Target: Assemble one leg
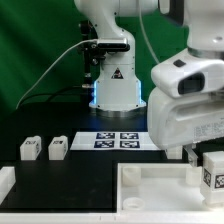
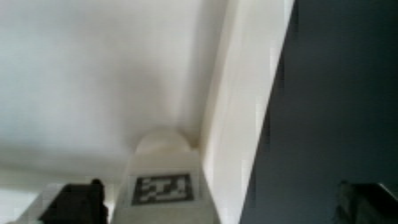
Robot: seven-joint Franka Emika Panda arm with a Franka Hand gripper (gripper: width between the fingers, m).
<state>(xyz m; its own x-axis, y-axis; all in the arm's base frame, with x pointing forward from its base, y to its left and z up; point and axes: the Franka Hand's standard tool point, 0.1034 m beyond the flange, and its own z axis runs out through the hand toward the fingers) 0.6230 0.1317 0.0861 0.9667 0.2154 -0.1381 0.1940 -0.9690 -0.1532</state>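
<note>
The gripper (image 1: 200, 158) is hanging with its jaws spread wide but not fully and nothing between them, poised low over the panel (image 1: 150, 185) at the exterior view's right. In the wrist view the two dark fingertips (image 2: 75, 203) are standing well apart on either side of a tagged leg (image 2: 166, 187), which appears to be standing on the panel's white surface near its raised rim; the picture is soft, so whether the fingers are touching the leg cannot be told, though they seem clear of it. In the exterior view that same leg (image 1: 212, 172) is showing just beside the fingers, at the panel's far right. Two more legs (image 1: 44, 149) are sitting well apart from the panel, on the black table (image 1: 70, 185) toward the exterior view's left, with the marker board (image 1: 118, 140) lying beyond the panel near the arm's base. The step in hand looks like seating this leg on the panel: the next move is likely calling for either closing squarely on the block or drawing straight up without nudging it.
</note>
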